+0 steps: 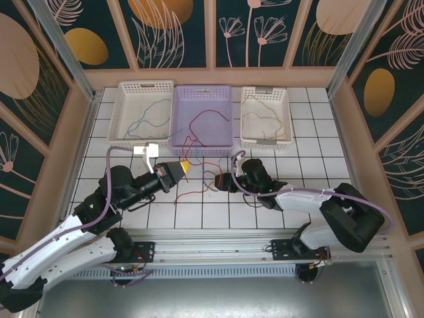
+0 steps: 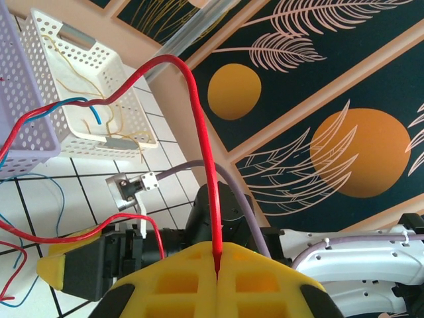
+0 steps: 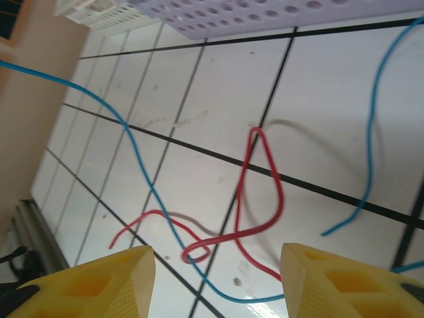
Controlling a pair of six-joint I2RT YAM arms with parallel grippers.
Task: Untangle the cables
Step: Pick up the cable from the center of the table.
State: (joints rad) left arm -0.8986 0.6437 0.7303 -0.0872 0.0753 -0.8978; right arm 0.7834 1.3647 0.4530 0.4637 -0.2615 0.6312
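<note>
The left gripper (image 2: pixel 217 268) is pinching shut on a red cable (image 2: pixel 199 112) rising straight from its jaws and arching toward the lilac basket (image 2: pixel 20 136), while the right gripper (image 3: pixel 218 268) is hovering, jaws apart and empty, over loose cables (image 3: pixel 257 131) sprawling across the tiled table (image 3: pixel 331 93).

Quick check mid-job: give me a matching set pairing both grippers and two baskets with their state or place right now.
1. left gripper
2. right gripper
3. lilac basket
4. right white basket

a. holds a yellow-tan cable
b. open over the tiled table
c. shut on a red cable
d. middle of the back row

Pairs: 1-c, 2-b, 3-d, 4-a
</note>
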